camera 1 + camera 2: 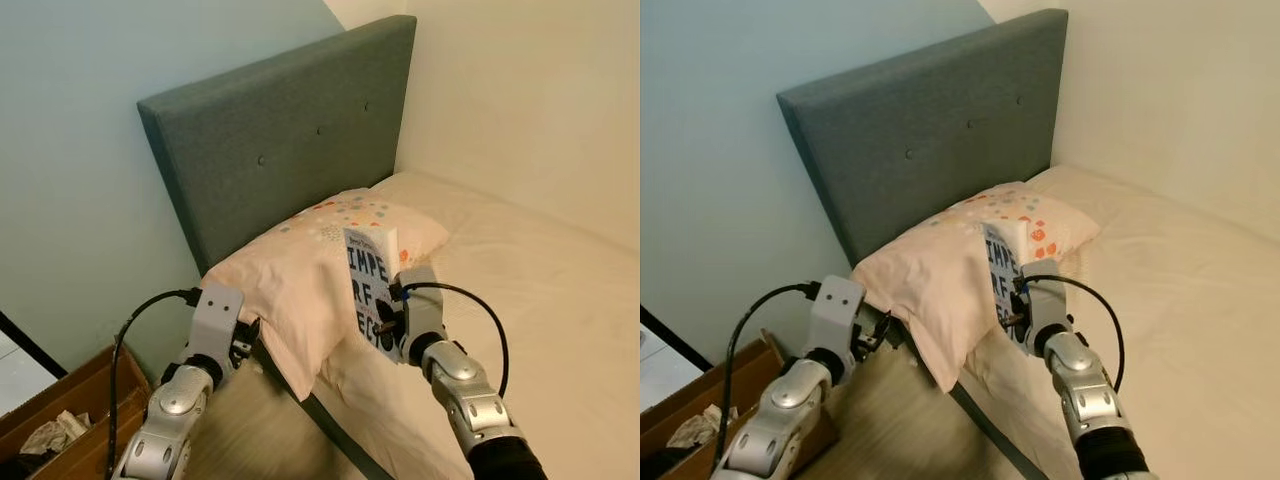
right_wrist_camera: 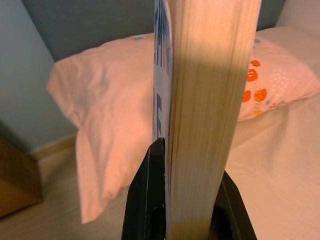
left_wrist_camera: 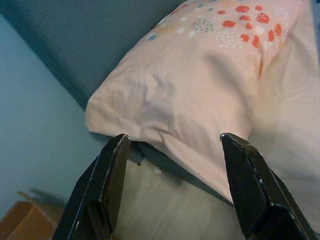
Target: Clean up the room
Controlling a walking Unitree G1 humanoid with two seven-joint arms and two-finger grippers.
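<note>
Bed (image 1: 560, 300), the largest element: a cream fitted sheet, soft and faintly creased, set into the corner of the room, its near edge running down toward the wood-grain floor (image 1: 890, 420). Headboard (image 1: 280, 140): an upright slab in grey-green woven fabric with sunken buttons, standing against the pale blue wall (image 1: 70, 180).

Pillow (image 1: 310, 270): a limp pink cotton case, dotted in orange and blue at the far end, lying against the headboard with its near corner drooping over the edge of the mattress; judged to be out of place and likely to need squaring up.

Box (image 1: 60, 420): brown cardboard on the floor beside the bed, holding crumpled paper; probably the bin for rubbish.

Book (image 1: 372, 285): a thick paperback, white cover with large blue letters, page block cream and finely ridged. It is held upright over the bed's edge, just in front of the pillow, gripped at its lower end so that the cover faces out and the pages stay shut.

Right gripper (image 2: 187, 200): the two black fingers are clamped on the book, one on each cover.

Left gripper (image 3: 172, 165): fingers spread wide with nothing between them, aimed at the drooping pillow corner, near it but apart.
</note>
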